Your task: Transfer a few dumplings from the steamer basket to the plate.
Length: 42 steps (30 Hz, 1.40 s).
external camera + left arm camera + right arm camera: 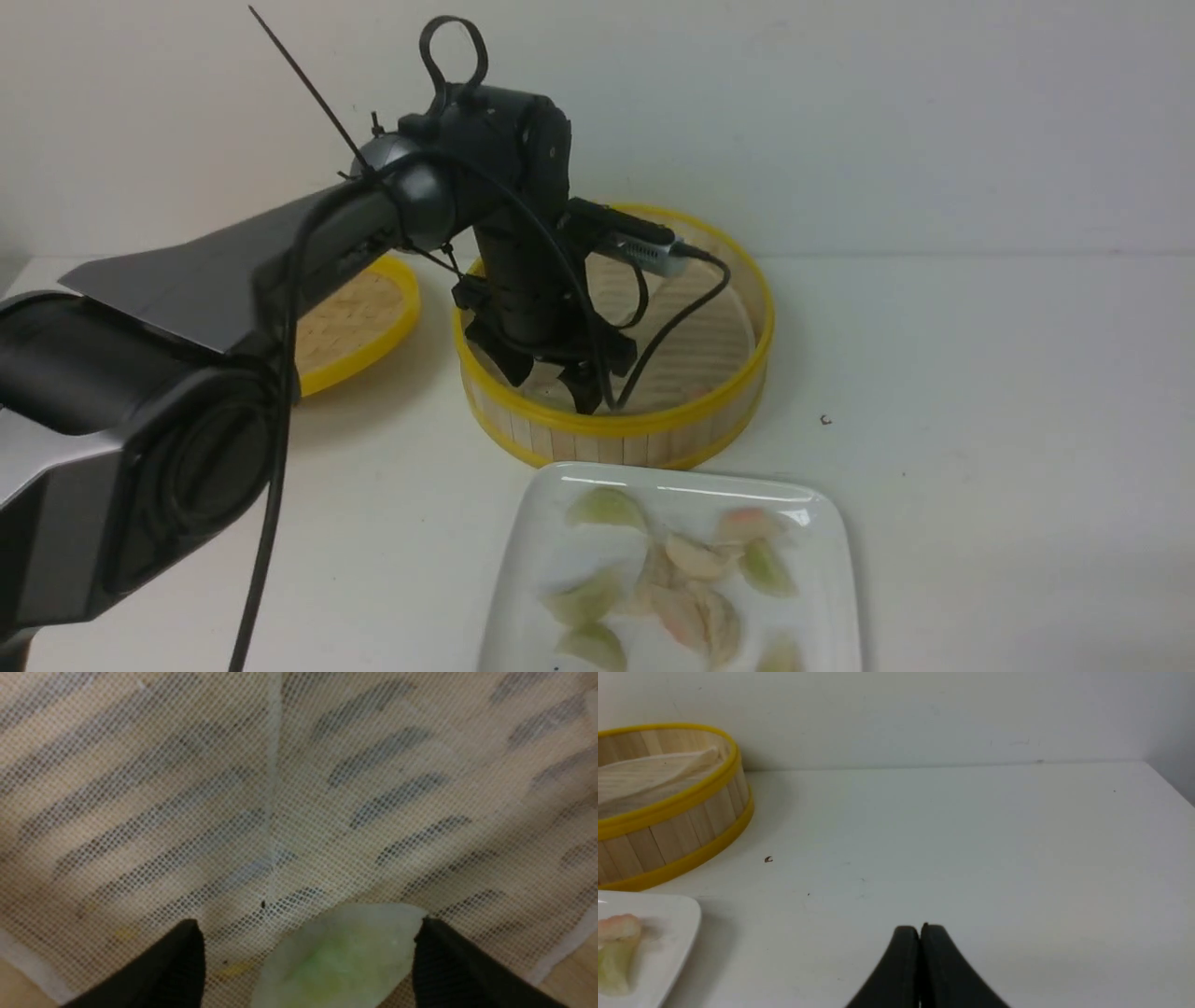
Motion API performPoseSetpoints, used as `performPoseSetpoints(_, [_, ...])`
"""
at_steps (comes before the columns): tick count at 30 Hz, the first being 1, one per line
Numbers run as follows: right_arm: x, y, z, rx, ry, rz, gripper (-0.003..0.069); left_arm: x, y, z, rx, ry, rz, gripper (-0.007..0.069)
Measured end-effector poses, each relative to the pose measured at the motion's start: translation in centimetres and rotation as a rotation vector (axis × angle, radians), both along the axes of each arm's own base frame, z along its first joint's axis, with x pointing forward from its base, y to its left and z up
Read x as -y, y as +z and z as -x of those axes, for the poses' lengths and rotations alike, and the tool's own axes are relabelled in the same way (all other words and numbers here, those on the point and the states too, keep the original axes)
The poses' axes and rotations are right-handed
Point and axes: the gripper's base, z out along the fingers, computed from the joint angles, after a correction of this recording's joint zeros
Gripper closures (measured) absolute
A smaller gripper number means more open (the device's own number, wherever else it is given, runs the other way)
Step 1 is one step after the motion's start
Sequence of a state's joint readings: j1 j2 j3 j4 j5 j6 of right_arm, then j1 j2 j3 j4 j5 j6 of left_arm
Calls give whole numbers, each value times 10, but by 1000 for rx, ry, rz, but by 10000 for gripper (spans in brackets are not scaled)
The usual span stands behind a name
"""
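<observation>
Left wrist view, left tool [308, 924] spread astride dumpling [341, 956] by liner [140, 812] edge, right tool [920, 927] closed.

Front cam looks forward-down; left wrist close over round yellow-rimmed bamboo steamer basket [653, 446] floor; right wrist low, shares basket and glossy white plate [546, 523] with front.

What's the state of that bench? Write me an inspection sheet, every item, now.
Surface: white table, one small dark speck right of the basket.
Job's things: steamer basket with mesh liner; one green dumpling inside; several dumplings on the plate.
Clutter: woven lid left of the basket.
Grippers: left gripper open, straddling the green dumpling; right gripper shut, empty.
Cables: black cable loops from the wrist camera into the basket.
Surroundings: plain white wall.
</observation>
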<state>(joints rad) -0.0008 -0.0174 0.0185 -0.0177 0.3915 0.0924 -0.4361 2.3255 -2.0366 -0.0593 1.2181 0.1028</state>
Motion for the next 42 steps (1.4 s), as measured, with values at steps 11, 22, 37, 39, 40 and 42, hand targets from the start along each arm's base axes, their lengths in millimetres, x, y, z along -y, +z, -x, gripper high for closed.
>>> performPoseSetpoints(11, [0,0,0,0,0,0,673,4,-12,-1,-35,-4,12,155])
performPoseSetpoints(22, [0,0,0,0,0,0,673,15,26,-2,65,-14,61,385])
performPoseSetpoints(37, [0,0,0,0,0,0,673,40,75,136,-53,-178,53,386])
performPoseSetpoints(39, [0,0,0,0,0,0,673,48,52,151,-120,-216,10,386])
performPoseSetpoints(40, [0,0,0,0,0,0,673,51,42,156,-149,-227,-7,386])
performPoseSetpoints(42, [0,0,0,0,0,0,673,57,29,161,-177,-246,-27,386])
